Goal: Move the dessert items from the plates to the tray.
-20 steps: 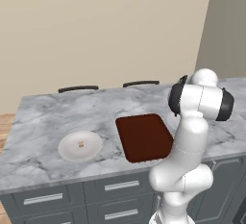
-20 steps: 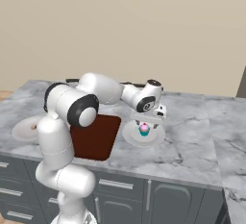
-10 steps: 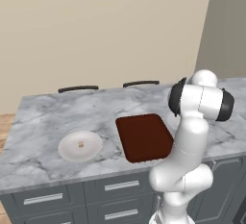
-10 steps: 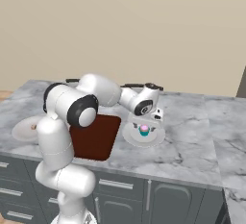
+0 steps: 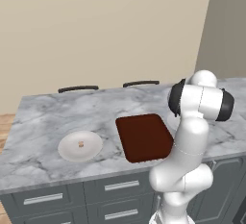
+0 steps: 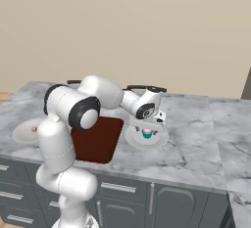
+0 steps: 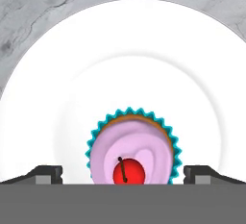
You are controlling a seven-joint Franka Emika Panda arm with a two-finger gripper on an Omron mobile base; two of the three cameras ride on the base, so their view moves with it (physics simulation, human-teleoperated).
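We have our two-finger gripper (image 7: 123, 172) poised directly above the cupcake with the teal pleated wrapper, pink frosting and a red cherry on top (image 7: 132, 148), its dark fingertips (image 7: 45, 174) spread wide to either side and touching nothing. The cupcake sits near the middle of a round, shallow, pale white plate (image 7: 57, 74) on the grey marbled counter (image 6: 196, 144), just to the right of the flat, dark reddish-brown rectangular tray (image 5: 144, 136), which has nothing on it. The other dessert, a small tan-pink round morsel (image 5: 80, 144), rests on a second pale round plate (image 5: 67, 151) to the tray's left, well apart from our hand. We judge the cupcake to be light but delicate: the frosting is likely soft and would smear or collapse under the pads, and the cherry could be knocked off. The paper wrapper is probably the firmest part, though thin and ridged, so it may crumple if squeezed hard. We think the best hold is low on the wrapper's sides, below the frosting line, with the fingers straddling the cake evenly and closing gently. Since the cherry shows slightly off the midline between our fingertips, we would centre a little before descending, and keep the cupcake upright on the short carry to the tray.
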